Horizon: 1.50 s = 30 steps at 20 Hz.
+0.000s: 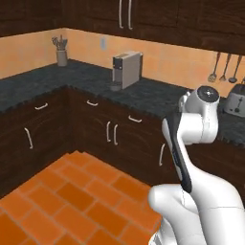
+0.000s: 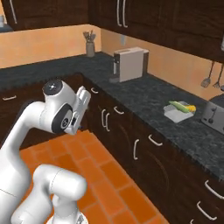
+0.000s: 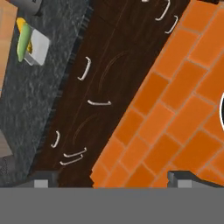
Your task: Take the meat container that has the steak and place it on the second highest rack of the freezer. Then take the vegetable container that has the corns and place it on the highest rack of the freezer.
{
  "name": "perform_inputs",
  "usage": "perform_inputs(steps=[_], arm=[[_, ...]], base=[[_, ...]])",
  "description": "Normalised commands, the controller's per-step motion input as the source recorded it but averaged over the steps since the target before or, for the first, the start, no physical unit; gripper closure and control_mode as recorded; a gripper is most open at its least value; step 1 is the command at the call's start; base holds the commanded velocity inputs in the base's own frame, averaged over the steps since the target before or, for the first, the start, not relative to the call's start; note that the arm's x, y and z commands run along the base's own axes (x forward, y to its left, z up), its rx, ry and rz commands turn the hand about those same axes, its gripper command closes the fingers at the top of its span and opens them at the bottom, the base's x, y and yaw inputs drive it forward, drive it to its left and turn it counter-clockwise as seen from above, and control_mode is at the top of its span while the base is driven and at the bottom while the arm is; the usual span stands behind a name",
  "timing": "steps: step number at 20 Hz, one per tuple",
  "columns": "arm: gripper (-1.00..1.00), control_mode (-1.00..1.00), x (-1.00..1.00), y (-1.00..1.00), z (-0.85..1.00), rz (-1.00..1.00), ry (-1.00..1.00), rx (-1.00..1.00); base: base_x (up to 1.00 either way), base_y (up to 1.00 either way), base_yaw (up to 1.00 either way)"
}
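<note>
arm [image 1: 198, 143]: glossy white rounded links | joints: dark grey bands | round cap, grey disc

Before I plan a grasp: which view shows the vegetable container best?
The right base view: the vegetable container sits whole on the counter beside the toaster. The hand view catches it small in a corner.

Toaster [image 2: 214, 114] cut by right edge in right base view, likewise in left base view; slots unreadable. Vegetable container [image 3: 36, 48] whole near top-left corner in hand view. Corns [image 2: 183, 106] too small to count kernels or separate cleanly. Hanging utensils [image 1: 223, 68] tiny, types unclear. Utensil crock [image 1: 61, 56] contents blurred. Gripper [image 3: 112, 178] fingertips barely poking above bottom band, pads hidden. Upper cabinets [image 1: 143, 14] cropped at top. Bench [image 2: 144, 94] runs off right edge.
</note>
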Motion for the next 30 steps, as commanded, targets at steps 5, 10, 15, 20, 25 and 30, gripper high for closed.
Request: perform_inputs(steps=[5, 10, 15, 20, 25, 30], arm=[[-1.00, 1.00, 0.00, 0.00, 0.00, 0.00, 0.00, 0.00], [-1.00, 1.00, 0.00, 0.00, 0.00, 0.00, 0.00, 0.00], [-1.00, 1.00, 0.00, 0.00, 0.00, 0.00, 0.00, 0.00], [-1.00, 1.00, 0.00, 0.00, 0.00, 0.00, 0.00, 0.00], [-1.00, 1.00, 0.00, 0.00, 0.00, 0.00, 0.00, 0.00], [-1.00, 1.00, 0.00, 0.00, 0.00, 0.00, 0.00, 0.00]], base=[[0.92, 0.36, -0.47], [0.91, 0.69, -0.43], [0.67, 0.00, -0.49], [0.41, -0.42, -0.57], [0.35, -0.04, -0.41], [0.19, -0.42, -0.04]])
